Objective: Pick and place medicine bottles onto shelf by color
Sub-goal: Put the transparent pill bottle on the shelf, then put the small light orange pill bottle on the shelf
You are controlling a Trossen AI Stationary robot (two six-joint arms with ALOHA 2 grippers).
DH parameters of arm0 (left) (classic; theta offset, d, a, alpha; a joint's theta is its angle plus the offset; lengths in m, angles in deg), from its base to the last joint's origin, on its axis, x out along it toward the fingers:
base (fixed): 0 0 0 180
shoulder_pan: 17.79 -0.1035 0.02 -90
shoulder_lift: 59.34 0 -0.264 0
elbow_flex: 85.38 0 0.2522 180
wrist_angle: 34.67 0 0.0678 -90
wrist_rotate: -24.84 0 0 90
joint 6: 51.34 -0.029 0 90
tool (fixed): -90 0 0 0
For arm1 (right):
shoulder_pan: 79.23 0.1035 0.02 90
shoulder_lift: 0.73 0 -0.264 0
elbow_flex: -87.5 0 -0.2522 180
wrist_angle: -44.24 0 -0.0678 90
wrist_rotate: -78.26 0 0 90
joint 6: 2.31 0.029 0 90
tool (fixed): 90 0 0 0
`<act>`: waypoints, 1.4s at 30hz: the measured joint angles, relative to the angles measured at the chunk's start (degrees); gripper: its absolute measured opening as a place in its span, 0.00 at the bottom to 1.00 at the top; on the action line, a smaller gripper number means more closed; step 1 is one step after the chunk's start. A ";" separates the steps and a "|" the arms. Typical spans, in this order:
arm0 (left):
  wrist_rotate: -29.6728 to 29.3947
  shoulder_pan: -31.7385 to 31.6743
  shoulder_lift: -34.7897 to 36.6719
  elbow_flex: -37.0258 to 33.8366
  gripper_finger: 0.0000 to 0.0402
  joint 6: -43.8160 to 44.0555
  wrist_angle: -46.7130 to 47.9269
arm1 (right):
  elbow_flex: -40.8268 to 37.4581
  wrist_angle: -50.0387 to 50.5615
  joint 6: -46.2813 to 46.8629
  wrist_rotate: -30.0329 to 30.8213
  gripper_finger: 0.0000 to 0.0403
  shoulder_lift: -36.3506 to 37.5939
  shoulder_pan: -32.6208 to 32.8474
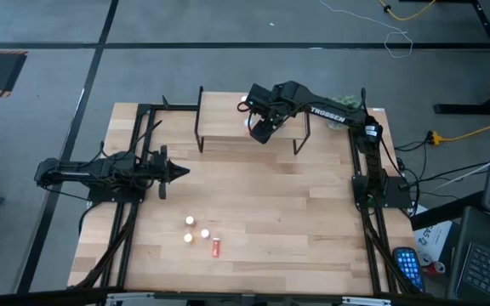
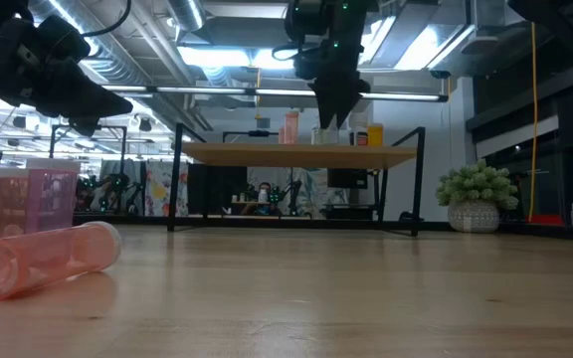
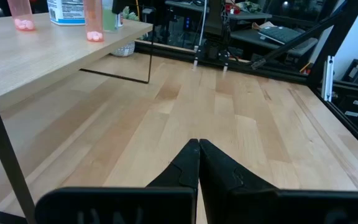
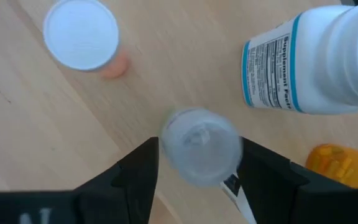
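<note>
The shelf (image 1: 228, 115) stands at the table's far side. My right gripper (image 4: 199, 163) points down over it, a finger on each side of a small bottle's pale cap (image 4: 201, 146); the bottle stands upright on the shelf top. Around it on the shelf are a pink bottle (image 4: 81, 34), a white-and-blue bottle (image 4: 316, 62) and an orange bottle (image 4: 340, 165). Three white-capped bottles (image 1: 190, 221) stand near the table's front, and a red one (image 1: 216, 247) lies on its side there. My left gripper (image 1: 177, 172) waits shut at the table's left, touching nothing. My right gripper comes at the small bottle from above, and its fingers (image 4: 138, 171) stand close against the two sides of the cap (image 4: 179, 134). I cannot tell whether they touch it. The bottle stands upright on the shelf top.
A green plant ball in a pot (image 2: 477, 196) sits at the table's far right, beside the shelf. The shelf's thin black legs (image 1: 200, 119) reach down to the table. Bare wood (image 1: 296, 212) lies between the shelf and the front bottles.
</note>
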 joint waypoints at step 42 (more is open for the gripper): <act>4.47 0.02 -0.02 -0.07 0.00 2.30 -4.30 | 15.52 14.07 3.22 -5.25 0.57 3.41 18.01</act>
